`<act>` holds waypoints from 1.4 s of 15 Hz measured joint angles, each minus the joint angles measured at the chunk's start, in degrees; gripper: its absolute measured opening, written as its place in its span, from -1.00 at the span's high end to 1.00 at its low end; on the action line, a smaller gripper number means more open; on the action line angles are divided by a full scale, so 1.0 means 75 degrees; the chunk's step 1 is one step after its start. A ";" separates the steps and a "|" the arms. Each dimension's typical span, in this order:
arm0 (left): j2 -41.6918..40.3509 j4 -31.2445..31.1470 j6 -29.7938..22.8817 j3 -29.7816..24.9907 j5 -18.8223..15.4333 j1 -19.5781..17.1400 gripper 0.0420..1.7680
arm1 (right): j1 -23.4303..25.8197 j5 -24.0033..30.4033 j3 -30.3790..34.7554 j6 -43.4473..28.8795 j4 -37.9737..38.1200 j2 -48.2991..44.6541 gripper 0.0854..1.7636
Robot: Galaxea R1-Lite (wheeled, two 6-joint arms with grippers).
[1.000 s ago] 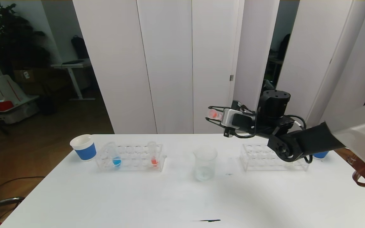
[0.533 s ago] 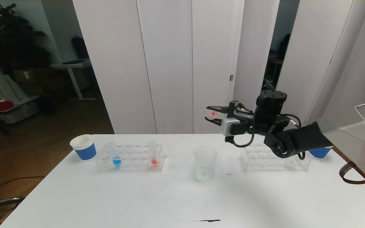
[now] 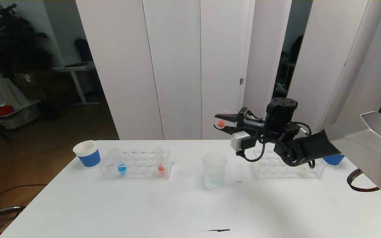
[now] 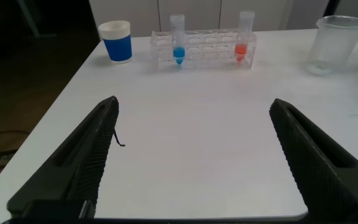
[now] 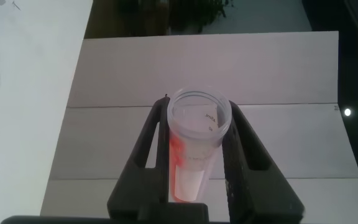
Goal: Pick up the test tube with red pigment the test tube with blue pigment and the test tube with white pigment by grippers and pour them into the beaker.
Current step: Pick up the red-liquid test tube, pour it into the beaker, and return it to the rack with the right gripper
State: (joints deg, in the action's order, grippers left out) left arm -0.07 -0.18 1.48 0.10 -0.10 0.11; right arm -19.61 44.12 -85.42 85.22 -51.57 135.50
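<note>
My right gripper [image 3: 223,121] is shut on the test tube with red pigment [image 3: 220,123], held on its side in the air above and a little behind the beaker [image 3: 214,169]. In the right wrist view the tube [image 5: 196,155] sits between the fingers with its open mouth facing toward the wrist camera and red streaked along its inner wall. The test tube with blue pigment [image 3: 121,164] stands in the left rack [image 3: 136,165], with another red tube [image 3: 160,164] beside it. I cannot make out the test tube with white pigment. My left gripper [image 4: 192,109] hangs open over the near table.
A second clear rack [image 3: 284,165] stands at the right, partly behind my right arm. One blue-and-white paper cup [image 3: 87,153] is left of the left rack and another [image 3: 334,160] is at the far right. A dark mark [image 3: 216,230] lies near the table's front edge.
The right wrist has rolled, so the grey camera block went from level with the fingers to below them. The red tube has turned with it and shifted slightly left.
</note>
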 joint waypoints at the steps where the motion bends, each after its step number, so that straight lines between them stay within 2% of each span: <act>1: 0.0000 0.0000 0.0002 0.0000 0.0000 0.0003 -0.96 | 0.0010 0.0000 -0.0052 0.0120 0.0000 0.0029 0.42; 13: 0.0000 0.0000 0.0002 -0.0003 0.0003 0.0000 -0.96 | -0.0031 0.0026 -0.0699 0.0974 0.0011 0.0455 0.42; 21: 0.0000 0.0003 0.0000 -0.0003 0.0000 0.0000 -0.96 | -0.0070 0.0559 -0.1128 0.1749 0.0062 0.0600 0.42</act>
State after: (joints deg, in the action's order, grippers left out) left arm -0.07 -0.16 1.48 0.07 -0.10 0.11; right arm -20.14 48.31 -93.88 98.34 -51.10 140.00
